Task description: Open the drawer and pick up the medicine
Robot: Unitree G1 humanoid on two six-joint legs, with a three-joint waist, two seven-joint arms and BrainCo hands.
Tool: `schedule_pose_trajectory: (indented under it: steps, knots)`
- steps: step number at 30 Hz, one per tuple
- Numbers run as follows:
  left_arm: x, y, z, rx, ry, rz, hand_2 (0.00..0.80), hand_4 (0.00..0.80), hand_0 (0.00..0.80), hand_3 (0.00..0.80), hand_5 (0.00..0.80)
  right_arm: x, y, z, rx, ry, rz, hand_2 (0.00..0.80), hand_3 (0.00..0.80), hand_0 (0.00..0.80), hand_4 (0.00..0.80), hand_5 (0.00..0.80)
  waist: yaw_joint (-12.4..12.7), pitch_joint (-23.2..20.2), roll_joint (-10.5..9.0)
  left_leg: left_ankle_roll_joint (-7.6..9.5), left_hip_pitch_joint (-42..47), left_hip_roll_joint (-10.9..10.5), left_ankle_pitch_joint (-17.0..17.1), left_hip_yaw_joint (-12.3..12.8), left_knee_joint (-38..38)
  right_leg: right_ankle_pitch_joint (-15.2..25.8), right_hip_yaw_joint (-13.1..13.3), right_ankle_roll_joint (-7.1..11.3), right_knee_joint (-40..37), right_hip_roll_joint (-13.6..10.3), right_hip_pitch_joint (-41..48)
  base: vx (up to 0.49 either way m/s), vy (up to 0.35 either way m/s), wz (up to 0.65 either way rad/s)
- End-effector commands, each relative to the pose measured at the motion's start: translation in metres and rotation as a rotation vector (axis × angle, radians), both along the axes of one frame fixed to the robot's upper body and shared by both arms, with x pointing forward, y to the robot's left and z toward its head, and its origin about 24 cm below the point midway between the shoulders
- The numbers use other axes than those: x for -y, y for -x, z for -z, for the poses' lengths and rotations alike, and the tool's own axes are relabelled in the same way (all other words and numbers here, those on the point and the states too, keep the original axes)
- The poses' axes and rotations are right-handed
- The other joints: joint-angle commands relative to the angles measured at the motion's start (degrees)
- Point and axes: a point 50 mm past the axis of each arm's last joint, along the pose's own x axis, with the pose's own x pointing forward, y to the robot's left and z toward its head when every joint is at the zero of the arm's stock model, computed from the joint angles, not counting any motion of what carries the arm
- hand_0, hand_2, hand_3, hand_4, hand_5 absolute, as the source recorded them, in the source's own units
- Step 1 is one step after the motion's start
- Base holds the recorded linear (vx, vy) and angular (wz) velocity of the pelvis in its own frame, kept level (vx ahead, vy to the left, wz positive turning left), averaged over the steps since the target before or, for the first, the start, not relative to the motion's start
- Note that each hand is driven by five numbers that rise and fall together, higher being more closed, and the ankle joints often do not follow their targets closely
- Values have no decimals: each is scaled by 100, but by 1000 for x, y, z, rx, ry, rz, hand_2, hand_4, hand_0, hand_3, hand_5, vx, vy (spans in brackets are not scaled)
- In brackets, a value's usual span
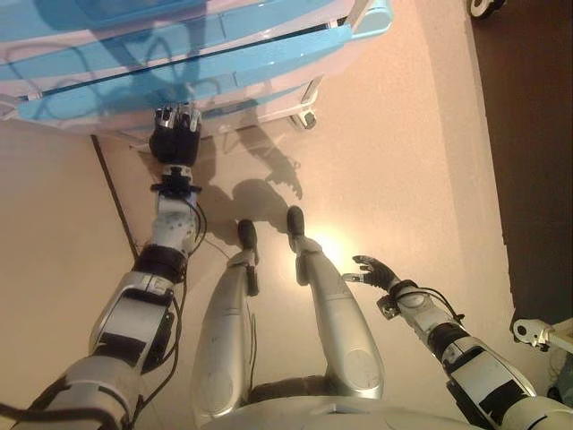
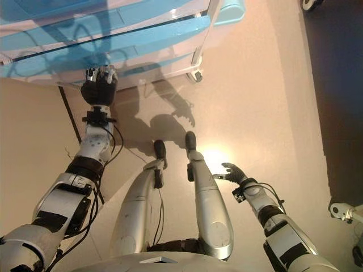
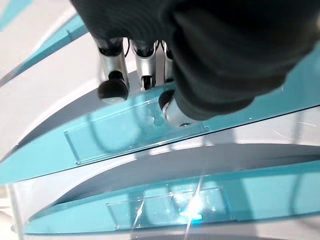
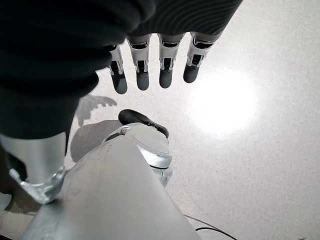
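A cart with stacked light-blue drawers (image 1: 206, 63) stands ahead of me, all of them closed. My left hand (image 1: 175, 136) is raised to a middle blue drawer front (image 3: 125, 130). Its fingers (image 3: 112, 80) are curled, with their tips at the front's upper edge and the thumb resting on the blue panel. A clear label pocket (image 3: 100, 135) sits on that front just past the hand. My right hand (image 1: 376, 270) hangs low at my right side, open, with its fingers (image 4: 142, 70) spread over bare floor. No medicine shows in any view.
The cart rests on a caster (image 1: 307, 118) close to my left hand. A dark floor strip (image 1: 528, 134) runs down the right side. A white object (image 1: 537, 333) lies at the lower right, and a wheel (image 1: 483, 7) shows at the top right.
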Motion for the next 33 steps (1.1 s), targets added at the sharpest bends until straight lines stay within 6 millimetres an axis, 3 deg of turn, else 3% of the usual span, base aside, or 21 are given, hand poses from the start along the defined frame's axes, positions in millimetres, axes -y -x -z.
schedule_pose_trajectory:
  steps: [1, 7, 14, 21, 29, 30, 33]
  knots:
    - [-4, 26, -117, 598, -90, -31, 800, 800, 800, 800, 800, 23, 39, 23, -106, 44, 48, 0, 0, 0, 0, 0, 437, -251, 314, -82, 43, -176, -146, -92, -58, -283, -378, -197, 159, 159, 276, -4, -19, 6]
    - [0, 25, -100, 528, -81, -3, 800, 800, 800, 800, 800, 23, 41, 23, -110, 47, 37, 0, 0, 0, 0, 0, 522, -251, 329, -90, 247, -180, -150, -152, -66, -428, -433, -222, 273, 151, 502, -6, -9, 3]
    - [1, 32, -43, 373, -78, 35, 800, 800, 800, 800, 800, 24, 47, 28, -135, 69, 41, 0, 0, 0, 0, 0, 750, -299, 411, -127, 625, -240, -102, -365, -142, -655, -573, -252, 388, 78, 942, -20, -28, 9]
    - [-9, 63, 6, 303, -96, 63, 800, 800, 800, 800, 800, 35, 61, 34, -187, 109, 55, 0, 0, 0, 0, 0, 1054, -536, 560, -185, 1026, -281, 35, -657, -434, -783, -812, -234, 233, -69, 1491, 5, -39, 19]
    - [-33, 108, 26, 230, -261, 20, 800, 800, 800, 800, 800, 50, 79, 40, -263, 127, 97, 0, 0, 0, 0, 0, 1475, -1058, 727, -279, 1581, -300, 168, -1050, -852, -901, -1179, -245, -113, -215, 2263, 43, -63, 26]
    - [-37, 112, 28, 204, -295, 1, 725, 725, 725, 725, 725, 51, 82, 41, -272, 128, 100, 0, 0, 0, 0, 0, 1509, -1131, 736, -279, 1669, -304, 167, -1078, -909, -912, -1222, -249, -176, -226, 2374, 74, -34, 29]
    - [-44, 122, 26, 165, -374, -9, 696, 696, 696, 696, 696, 56, 90, 44, -309, 127, 125, 0, 0, 0, 0, 0, 1610, -1375, 777, -304, 1968, -346, 176, -1217, -1103, -902, -1281, -231, -431, -261, 2736, 87, 6, 22]
